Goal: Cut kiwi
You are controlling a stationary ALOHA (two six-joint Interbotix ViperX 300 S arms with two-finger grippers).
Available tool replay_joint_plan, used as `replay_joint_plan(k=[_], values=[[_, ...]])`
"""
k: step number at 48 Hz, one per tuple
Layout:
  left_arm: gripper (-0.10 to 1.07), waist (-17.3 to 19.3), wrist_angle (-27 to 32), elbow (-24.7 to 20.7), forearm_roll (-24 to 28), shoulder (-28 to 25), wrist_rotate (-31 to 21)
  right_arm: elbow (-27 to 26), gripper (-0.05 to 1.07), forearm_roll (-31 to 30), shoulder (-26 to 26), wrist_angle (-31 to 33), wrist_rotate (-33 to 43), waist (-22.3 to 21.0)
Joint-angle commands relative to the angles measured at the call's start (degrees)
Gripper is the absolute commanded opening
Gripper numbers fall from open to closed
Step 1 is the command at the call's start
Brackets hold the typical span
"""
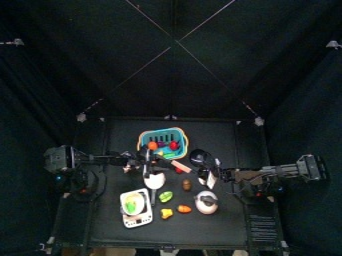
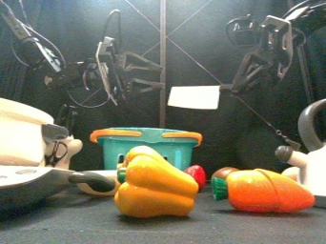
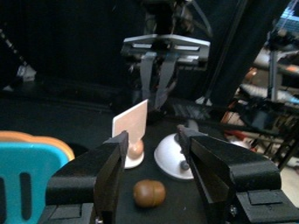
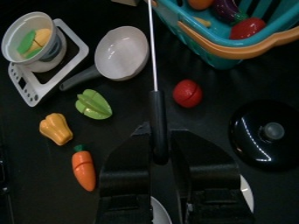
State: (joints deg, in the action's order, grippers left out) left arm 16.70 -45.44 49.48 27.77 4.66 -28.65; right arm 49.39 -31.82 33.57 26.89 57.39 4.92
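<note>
A brown kiwi [image 3: 147, 192] lies on the black table just ahead of my left gripper [image 3: 152, 162], whose jaws stand wide open and empty high above the table. My right gripper [image 4: 156, 156] is shut on the black handle of a knife [image 4: 156, 114]. Its thin white blade [image 4: 152, 44] points out over the table, edge-on. In the left wrist view the right arm [image 3: 163, 52] hangs down beyond the kiwi with the pale blade [image 3: 132, 129] below it. The blade also shows in the front view [image 2: 193, 97]. The kiwi is hidden in the right wrist view.
A teal basket [image 4: 216, 54] of toy food stands at the back. Around it are a white pan [image 4: 122, 52], a board with a bowl [image 4: 35, 39], a tomato [image 4: 187, 92], a green pepper [image 4: 93, 105], a yellow pepper [image 2: 155, 186], a carrot [image 2: 261, 191], a black lid [image 4: 268, 131] and a white kettle [image 1: 207, 202].
</note>
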Motion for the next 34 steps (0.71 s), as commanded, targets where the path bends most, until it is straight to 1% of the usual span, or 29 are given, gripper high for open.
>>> replay_joint_plan(k=[1,5,6,11,15,20,21,28,34], values=[[0.85,-0.18,3.34,-2.37,2.37,1.58,0.00,-2.55,0.34,0.26,0.62,1.58,-1.49,2.02],[0.85,-0.62,7.21,-3.96,5.01,1.76,0.00,-3.52,0.33,4.92,-0.09,3.60,-7.03,3.69],[0.85,-1.05,7.82,-4.39,6.24,1.67,0.00,-3.87,0.33,7.82,-0.18,5.19,-11.78,3.87],[0.85,-2.55,7.91,-4.83,10.02,1.85,-0.09,-4.22,0.33,12.30,0.70,9.14,-20.04,3.16],[0.85,-4.22,7.91,-5.19,11.78,1.49,-0.53,-4.22,0.33,14.77,0.97,9.23,-25.49,1.49],[0.85,-5.89,8.35,-6.06,11.69,0.26,-0.53,-3.69,0.33,15.29,0.35,7.91,-28.30,-0.88],[0.85,-6.24,8.44,-6.94,10.81,-0.88,-0.26,-2.81,0.33,14.77,-0.26,5.36,-29.00,-1.41],[0.85,-5.98,8.96,-8.96,6.33,-4.57,0.09,-1.67,0.33,13.36,-1.49,2.20,-28.92,-1.67],[0.85,-5.80,9.14,-9.14,5.27,-5.98,0.09,-1.85,0.33,13.80,-3.08,2.29,-28.83,-1.32]])
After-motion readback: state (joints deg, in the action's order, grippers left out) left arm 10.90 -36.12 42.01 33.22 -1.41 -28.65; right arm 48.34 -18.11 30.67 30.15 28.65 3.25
